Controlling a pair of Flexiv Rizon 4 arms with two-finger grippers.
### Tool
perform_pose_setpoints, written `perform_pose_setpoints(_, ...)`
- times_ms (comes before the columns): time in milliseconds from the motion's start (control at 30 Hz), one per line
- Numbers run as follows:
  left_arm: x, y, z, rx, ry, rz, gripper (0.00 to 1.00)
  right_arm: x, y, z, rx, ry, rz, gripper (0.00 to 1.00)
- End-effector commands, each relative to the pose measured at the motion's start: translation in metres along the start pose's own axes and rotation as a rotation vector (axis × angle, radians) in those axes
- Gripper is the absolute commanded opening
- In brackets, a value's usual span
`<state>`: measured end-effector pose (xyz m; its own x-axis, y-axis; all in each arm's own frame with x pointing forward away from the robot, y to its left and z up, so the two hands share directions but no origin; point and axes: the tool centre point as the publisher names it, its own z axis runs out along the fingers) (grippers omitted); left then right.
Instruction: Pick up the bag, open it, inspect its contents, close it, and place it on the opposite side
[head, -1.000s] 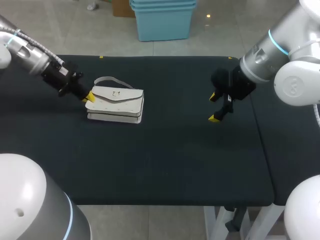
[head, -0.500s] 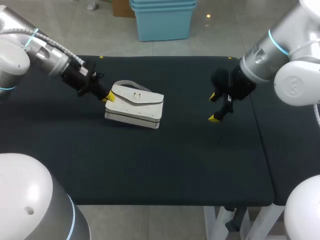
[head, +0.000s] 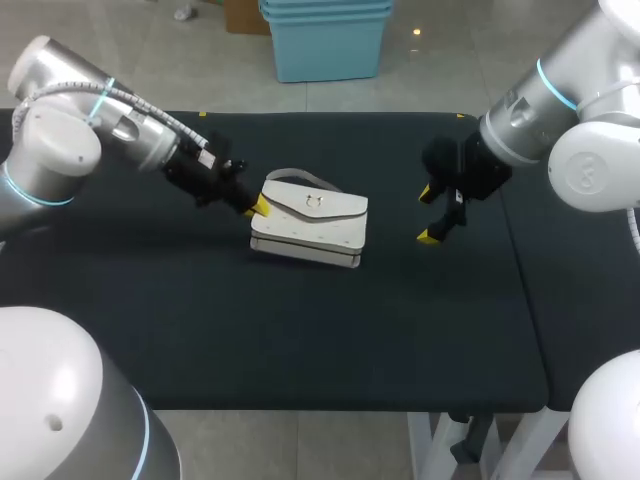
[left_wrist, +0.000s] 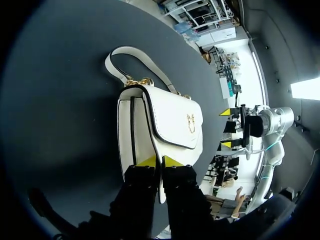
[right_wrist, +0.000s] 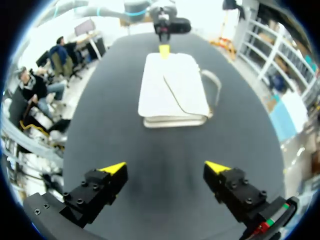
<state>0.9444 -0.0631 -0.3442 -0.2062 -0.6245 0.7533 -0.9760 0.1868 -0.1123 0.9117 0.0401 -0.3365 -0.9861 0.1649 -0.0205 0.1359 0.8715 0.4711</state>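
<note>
Gripping 1 end of the white bag (head: 310, 225), the left gripper (head: 258, 206) is seen with its 2 yellow tips drawn close on the bag's end edge. The bag is laid flat near the middle of the dark table (head: 300, 340), with its flap down and its strap (head: 298, 179) looped behind it. The right gripper (head: 431, 213) is held spread and unladen, well apart from the bag's far end. The body is judged light and fairly stiff, its smooth skin likely slippery. A firmer hold is expected at the strap or across the body, with the clasp (head: 315, 203) left free for opening.
</note>
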Motion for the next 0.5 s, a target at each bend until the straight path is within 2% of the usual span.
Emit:
perform_pose_setpoints(33, 0.002, -0.013, 0.014, -0.051, 0.005, -0.001, 0.0, 0.0, 0.0, 0.0, 0.0, 0.002, 0.0, 1.0)
perform_pose_setpoints(300, 0.007, -0.011, 0.031, -0.081, 0.009, 0.004, 0.0, 0.0, 0.0, 0.0, 0.0, 0.002, 0.0, 1.0)
perform_pose_setpoints(500, 0.006, -0.01, 0.028, -0.074, 0.015, -0.006, 0.0, 0.0, 0.0, 0.0, 0.0, 0.002, 0.0, 1.0)
